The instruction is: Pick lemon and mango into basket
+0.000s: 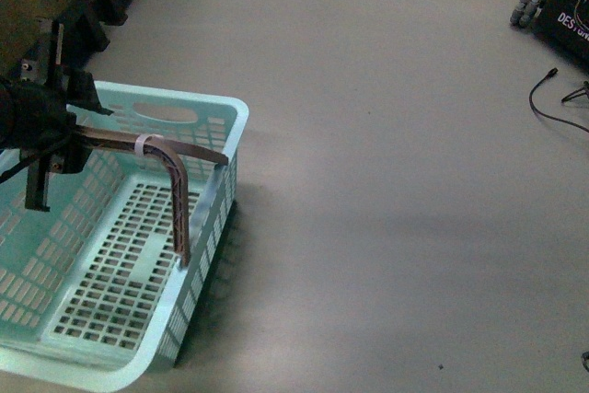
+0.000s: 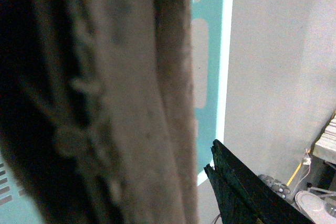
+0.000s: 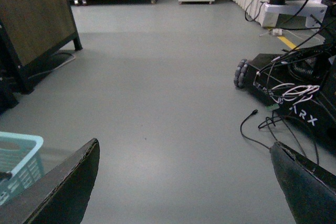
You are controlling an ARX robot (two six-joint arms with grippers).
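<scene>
The light turquoise basket [image 1: 207, 190] sits on the grey floor at the lower left of the front view, and nothing lies on its slotted base. My left gripper [image 1: 66, 135] is shut on the basket's brown-grey arched handle [image 1: 175, 181] near its left end. In the left wrist view the blurred handle [image 2: 121, 98] fills most of the picture, with one dark finger [image 2: 236, 192] beside it and the basket's rim [image 2: 227, 66] behind. My right gripper [image 3: 184, 182] is open over bare floor, with a corner of the basket [image 3: 18, 153] off to one side. The lemon and the mango are out of view.
A black wheeled robot base [image 1: 552, 2] with loose cables [image 1: 552, 112] stands at the far right. It also shows in the right wrist view as the robot base [image 3: 294, 85]. A dark wooden cabinet [image 3: 34, 19] on black legs stands at the far left. Bare grey floor lies between.
</scene>
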